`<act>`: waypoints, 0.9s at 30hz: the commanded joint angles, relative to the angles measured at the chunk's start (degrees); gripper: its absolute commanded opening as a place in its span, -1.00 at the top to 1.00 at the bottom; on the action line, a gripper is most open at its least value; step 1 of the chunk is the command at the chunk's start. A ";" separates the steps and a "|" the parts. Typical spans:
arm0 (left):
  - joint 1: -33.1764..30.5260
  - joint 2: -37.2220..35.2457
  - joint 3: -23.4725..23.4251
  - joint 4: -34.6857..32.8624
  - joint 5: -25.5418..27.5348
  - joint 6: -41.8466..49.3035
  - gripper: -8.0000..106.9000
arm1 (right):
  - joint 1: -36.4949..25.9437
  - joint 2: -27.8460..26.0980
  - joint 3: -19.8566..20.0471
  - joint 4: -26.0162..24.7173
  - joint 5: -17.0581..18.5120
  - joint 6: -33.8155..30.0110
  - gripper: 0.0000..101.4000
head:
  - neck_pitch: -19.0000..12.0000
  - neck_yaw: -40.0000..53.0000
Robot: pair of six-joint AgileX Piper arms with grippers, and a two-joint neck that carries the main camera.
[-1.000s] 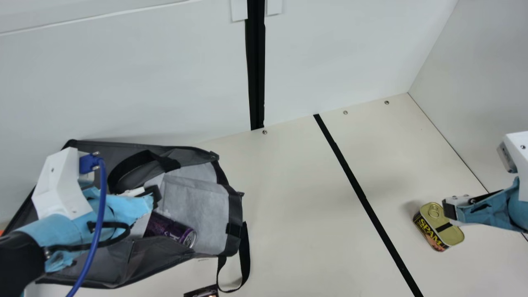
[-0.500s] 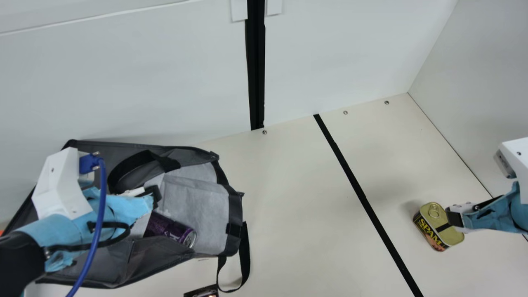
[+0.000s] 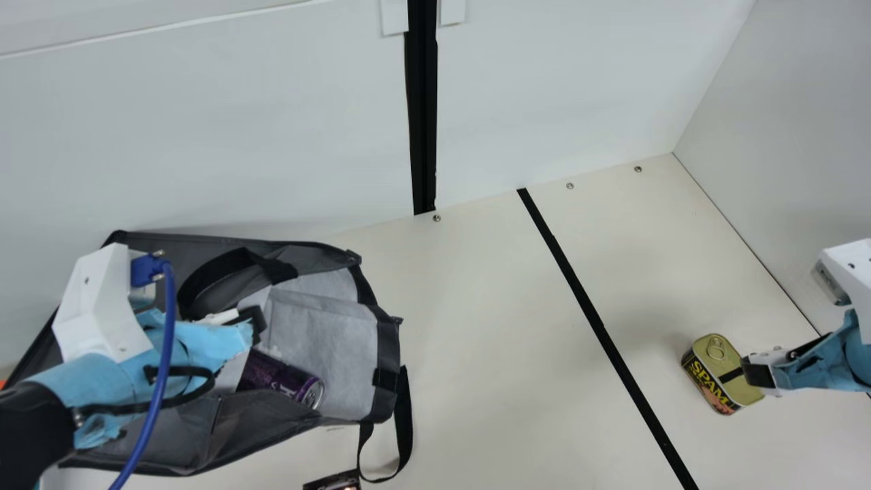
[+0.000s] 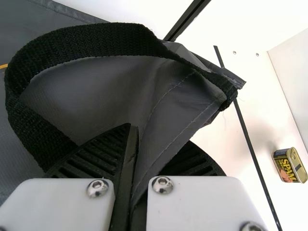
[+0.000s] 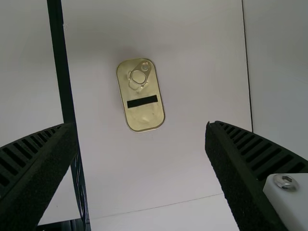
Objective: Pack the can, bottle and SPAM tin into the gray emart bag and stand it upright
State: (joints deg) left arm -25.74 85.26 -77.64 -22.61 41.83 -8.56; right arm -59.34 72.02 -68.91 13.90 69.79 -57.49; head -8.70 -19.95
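Clearly, in the main view, the gray bag [image 3: 318, 340] lies slumped on its side on the table [image 3: 490, 327], with a purple can [image 3: 282, 380] lying inside near its mouth. The SPAM tin [image 3: 722, 376] sits outside, lid up, well apart from the bag, with the right gripper [image 3: 754, 373] near it. The tin is probably heavy for its size, stiff and rather slick (its rounded corners would be a poor place to pinch). The can looks smooth and could roll, so its round middle would suit a gentle hold.

In the left wrist view, the left gripper [image 4: 132, 137] is closed on a fold of the bag's wall, beside a black handle [image 4: 89, 41]. That cloth looks light and limp, likely to sag wherever it isn't held.

In the right wrist view, the right gripper's fingers [image 5: 240, 178] are spread wide and hold nothing; the tin lies on the table beyond the gap. Its straight long sides seem the best grip, square across the narrow width and clear of the ring pull [image 5: 138, 76].
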 commanded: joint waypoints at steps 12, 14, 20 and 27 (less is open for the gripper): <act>0.00 0.00 0.00 0.00 0.00 0.00 1.00 | -0.98 3.29 1.80 0.49 -0.58 -3.58 -0.87 | -1.30 -0.05; 0.00 0.00 0.00 0.00 0.00 0.00 1.00 | -0.86 3.76 2.46 0.48 -1.19 -3.87 -0.87 | -1.30 -0.05; 0.00 0.00 0.00 0.00 0.00 0.00 1.00 | -0.43 5.28 4.43 0.39 -3.28 -4.50 -0.87 | -1.30 -0.05; 0.00 0.00 0.00 0.00 0.00 0.00 1.00 | 0.59 7.23 6.65 -0.02 -6.42 -4.87 -0.87 | -1.30 -0.05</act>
State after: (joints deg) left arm -25.74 85.26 -77.64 -22.61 41.83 -8.56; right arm -58.84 79.13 -62.53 14.15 63.74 -62.28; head -8.61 -19.86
